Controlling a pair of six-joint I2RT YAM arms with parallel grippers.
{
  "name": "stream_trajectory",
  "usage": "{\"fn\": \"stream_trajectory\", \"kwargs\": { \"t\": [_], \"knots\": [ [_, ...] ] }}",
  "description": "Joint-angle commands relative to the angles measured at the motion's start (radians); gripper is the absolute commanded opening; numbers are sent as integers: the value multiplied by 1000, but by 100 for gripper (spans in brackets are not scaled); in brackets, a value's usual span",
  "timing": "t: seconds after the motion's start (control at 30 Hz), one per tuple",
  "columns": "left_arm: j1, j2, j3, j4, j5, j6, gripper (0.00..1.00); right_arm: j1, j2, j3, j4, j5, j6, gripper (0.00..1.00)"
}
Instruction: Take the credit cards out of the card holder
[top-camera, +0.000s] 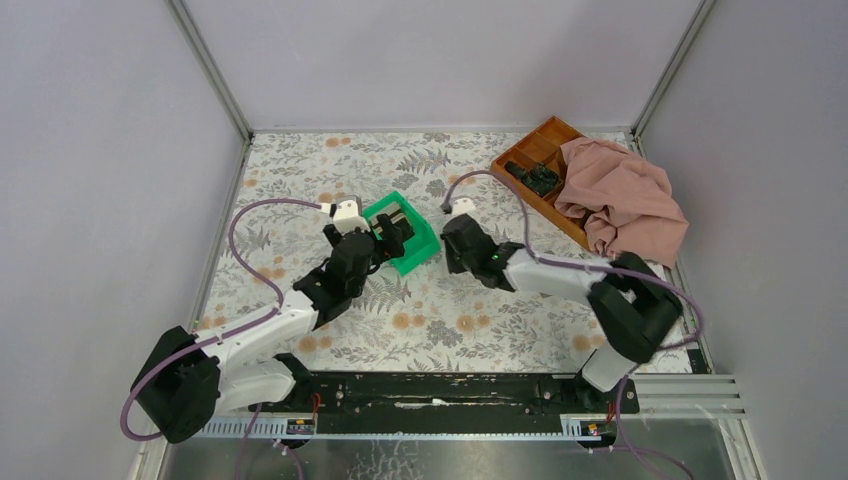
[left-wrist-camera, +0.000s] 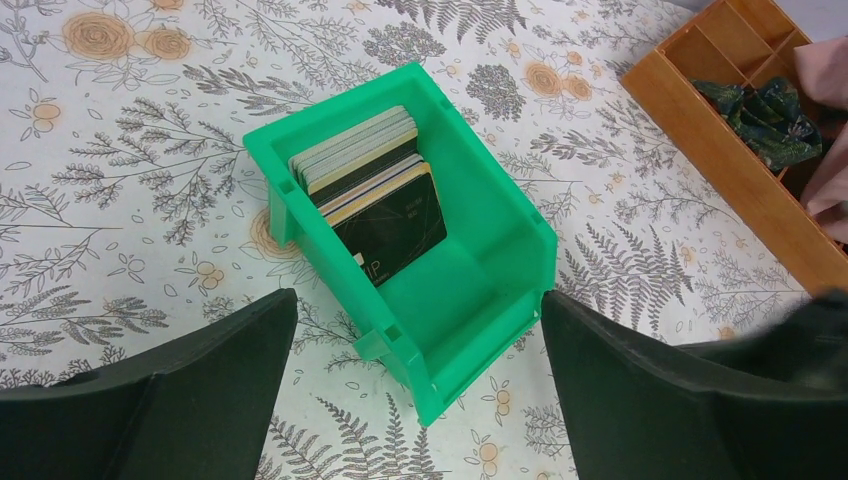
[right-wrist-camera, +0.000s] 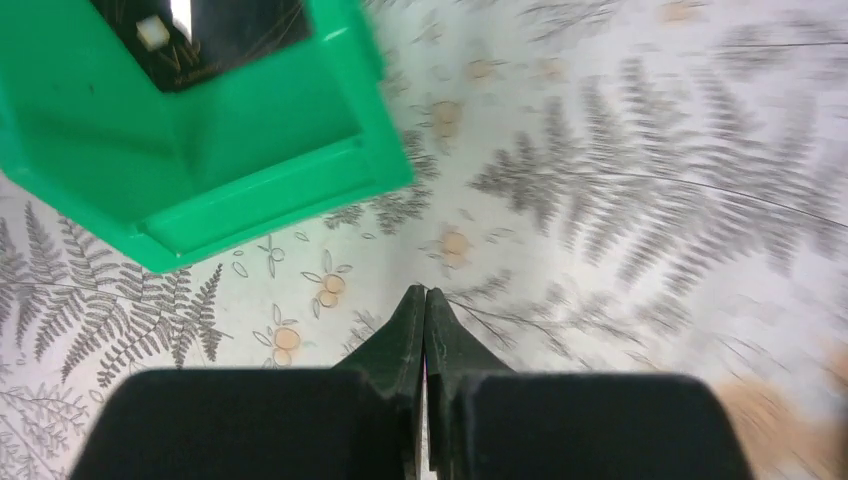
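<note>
My claw (right-wrist-camera: 425, 300): fingers pressed together tip to tip, nothing visible between them.
Green bin (right-wrist-camera: 200, 140): upper left, near corner towards me, apart from my fingertips.
Inside it: a dark card (right-wrist-camera: 230, 30), cut off by the top edge.
Table cover (right-wrist-camera: 600, 200): fern and orange-flower print, blurred at right.

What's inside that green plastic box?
The green box holds a stack of cards leaning at one end, with a dark card in front and paler ones behind. Only the edges of the paler cards show; their faces are covered, so I can't count them.

The left arm (top-camera: 265, 330) and right arm (top-camera: 545, 272) have white links, black joints, purple cables (top-camera: 232, 230) and matte black fingers (left-wrist-camera: 650, 400).
</note>
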Motion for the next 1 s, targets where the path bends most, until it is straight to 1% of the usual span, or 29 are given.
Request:
{"fn": "stream_trajectory", "kwargs": {
  "t": [0.0, 0.03, 0.07, 0.1, 0.13, 0.17, 0.23, 0.33, 0.4, 0.5, 0.57, 0.73, 0.87, 0.97],
  "knots": [
    [3, 16, -6, 66, 14, -2, 99, 5, -289, -163, 87, 358, 27, 9],
    [4, 22, -6, 72, 27, 2, 99, 5, -355, -235, 154, 449, 29, 20],
    [3, 27, -6, 79, 40, 8, 99, 2, -406, -287, 196, 542, 40, 59],
    [3, 33, -5, 83, 53, 11, 99, 0, -449, -337, 240, 609, 53, 81],
    [2, 38, -5, 89, 69, 14, 100, -19, -476, -380, 305, 619, 15, 91],
    [2, 41, -5, 96, 85, 18, 100, -36, -494, -396, 324, 606, -16, 93],
    [0, 44, -9, 116, 123, 23, 100, -86, -494, -358, 216, 582, 9, 94],
    [-8, 44, -13, 143, 173, 31, 100, -185, -428, -251, -42, 563, 139, 93],
    [-18, 46, -12, 155, 194, 41, 100, -232, -399, -228, -127, 560, 194, 91],
    [-26, 61, -4, 158, 220, 52, 100, -269, -413, -279, -85, 553, 194, 88],
    [-28, 76, -1, 167, 242, 51, 100, -308, -421, -307, -56, 514, 199, 87],
    [-28, 103, 4, 179, 280, 44, 100, -406, -390, -322, -72, 466, 230, 84],
    [-28, 101, 4, 179, 285, 43, 100, -460, -368, -335, -91, 395, 284, 82],
    [-29, 96, 3, 180, 285, 44, 100, -503, -367, -349, -86, 300, 326, 80]
  ]
}}
